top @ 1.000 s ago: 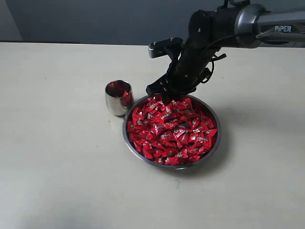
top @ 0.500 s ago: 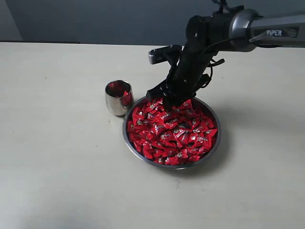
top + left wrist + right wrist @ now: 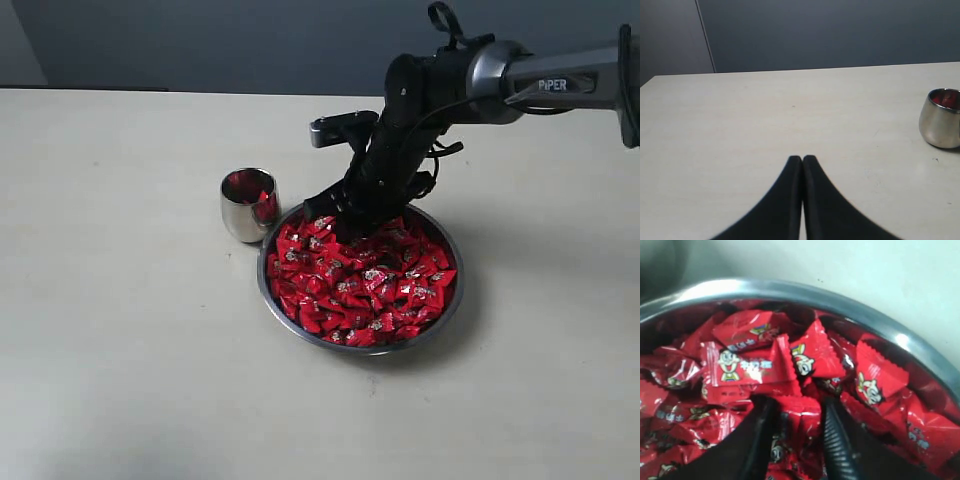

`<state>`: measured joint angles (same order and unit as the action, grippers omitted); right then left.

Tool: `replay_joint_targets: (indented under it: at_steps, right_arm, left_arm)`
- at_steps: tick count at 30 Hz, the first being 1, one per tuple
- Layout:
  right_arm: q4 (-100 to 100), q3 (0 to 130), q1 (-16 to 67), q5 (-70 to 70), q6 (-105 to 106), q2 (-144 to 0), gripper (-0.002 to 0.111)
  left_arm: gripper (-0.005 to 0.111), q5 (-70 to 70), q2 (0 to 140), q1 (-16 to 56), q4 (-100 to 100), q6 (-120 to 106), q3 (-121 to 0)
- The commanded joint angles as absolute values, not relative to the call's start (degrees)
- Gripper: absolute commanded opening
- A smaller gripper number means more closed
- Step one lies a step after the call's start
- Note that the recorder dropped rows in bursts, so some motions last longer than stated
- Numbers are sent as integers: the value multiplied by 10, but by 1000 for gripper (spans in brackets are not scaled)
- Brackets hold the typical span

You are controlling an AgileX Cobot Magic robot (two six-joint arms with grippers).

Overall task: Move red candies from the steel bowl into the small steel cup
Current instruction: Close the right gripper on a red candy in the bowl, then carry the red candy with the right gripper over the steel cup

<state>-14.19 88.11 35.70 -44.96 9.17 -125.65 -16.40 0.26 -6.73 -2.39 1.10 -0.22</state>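
The steel bowl (image 3: 459, 290) sits mid-table, heaped with red candies (image 3: 370, 285). Just to its left stands the small steel cup (image 3: 247, 208), with red showing inside it. My right gripper (image 3: 345, 225) is pushed down into the far left part of the pile. In the right wrist view its fingers (image 3: 796, 402) are open, astride a red candy (image 3: 802, 422), close to the bowl's rim (image 3: 790, 290). My left gripper (image 3: 802, 159) is shut and empty over bare table, with the cup (image 3: 941, 122) off to its side. The exterior view does not show it.
The pale table (image 3: 120, 330) stretches wide around the bowl and cup. A dark wall (image 3: 200, 40) runs behind the table's far edge. The right arm (image 3: 540, 75) reaches in from the upper right, above the bowl's far side.
The right arm has swung slightly left and lowered, sinking its gripper deeper into the candies at the bowl's far left. Bowl and cup have not moved.
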Motion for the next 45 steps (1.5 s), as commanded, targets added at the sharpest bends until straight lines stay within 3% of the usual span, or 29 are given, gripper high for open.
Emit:
replay_joint_targets:
  at_steps: [1, 6, 24, 34, 45]
  right_arm:
    - [-134, 884, 354, -446, 90, -1255, 31]
    - [-130, 884, 354, -446, 90, -1255, -1]
    - [-80, 884, 354, -432, 90, -1159, -1]
    - [-105, 894, 354, -326, 141, -1156, -1]
    - [-277, 1057, 355, -461, 340, -1243, -1]
  left_arm:
    - [0, -163, 0, -68, -24, 11, 0]
    - [0, -163, 0, -68, -24, 11, 0]
    - [0, -163, 0, -68, -24, 11, 0]
    - [0, -163, 0, -68, -24, 11, 0]
    - [0, -163, 0, -68, -24, 11, 0]
